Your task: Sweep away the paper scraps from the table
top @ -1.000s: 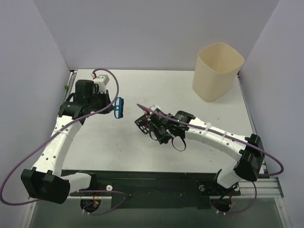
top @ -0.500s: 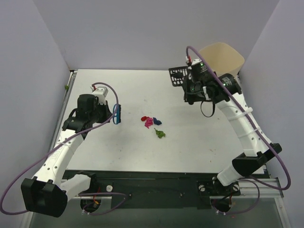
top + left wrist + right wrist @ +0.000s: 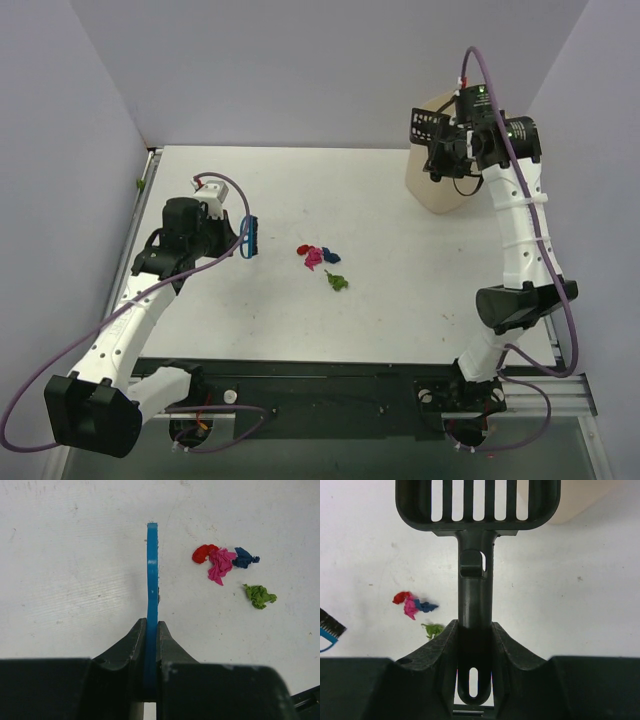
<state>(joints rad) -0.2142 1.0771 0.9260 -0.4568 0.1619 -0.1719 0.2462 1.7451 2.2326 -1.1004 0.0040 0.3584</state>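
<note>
High above the table (image 3: 400, 310), by the cream bin (image 3: 440, 190) at the far right, the right end effector (image 3: 475, 635) is closed on the black slotted scoop (image 3: 476, 505), which is higher than a moment ago. The left end effector (image 3: 151, 635), clamped on the blue hand brush (image 3: 152, 570), is nearer to the paper scraps (image 3: 320, 257). They lie just to its right, and the brush is broadside to them.

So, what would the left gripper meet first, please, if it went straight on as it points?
Likely bare table, touched first by the brush that the left gripper is shut on; the scraps lie right of that line.
</note>
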